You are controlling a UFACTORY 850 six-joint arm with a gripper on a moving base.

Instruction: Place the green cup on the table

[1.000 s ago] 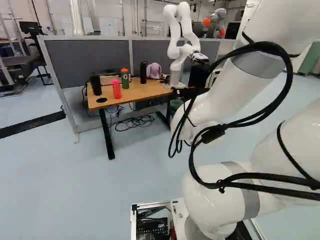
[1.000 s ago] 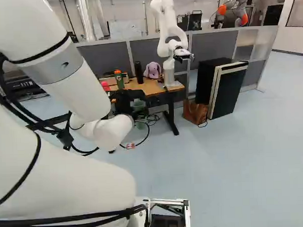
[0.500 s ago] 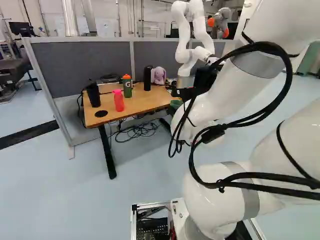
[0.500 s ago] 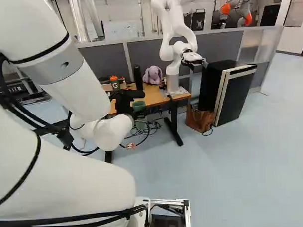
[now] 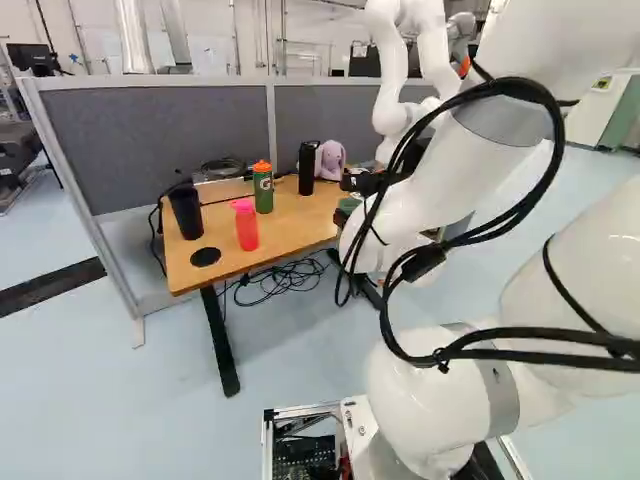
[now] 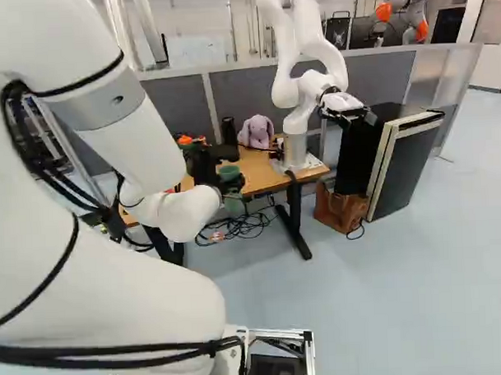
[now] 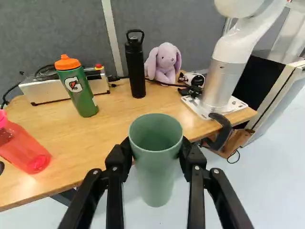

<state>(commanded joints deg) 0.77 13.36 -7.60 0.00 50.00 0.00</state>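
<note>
In the right base view my gripper (image 6: 228, 188) is on the near side of the table (image 6: 256, 172), partly hidden by my forearm. The wrist view shows the gripper (image 7: 156, 155) shut on the green cup (image 7: 155, 179), a finger on each side. Its open rim faces up, and the cup hangs off the floor, overlapping the table's front edge from here. The wooden tabletop (image 7: 107, 133) lies beyond it. In the right base view the cup (image 6: 234, 206) shows below the fingers.
On the table stand a pink bottle (image 5: 246, 226), a green bottle with orange lid (image 5: 263, 190), a black bottle (image 5: 307, 168), a black cup (image 5: 186, 212) and a purple plush rabbit (image 7: 166, 63). Another robot (image 6: 293, 112) rises from its right end. A grey partition (image 5: 170, 140) stands behind.
The base has moved forward, so the table and its things stand larger and nearer in both base views. My arm has shifted slightly against its lowest joint, the cup moving with it.
</note>
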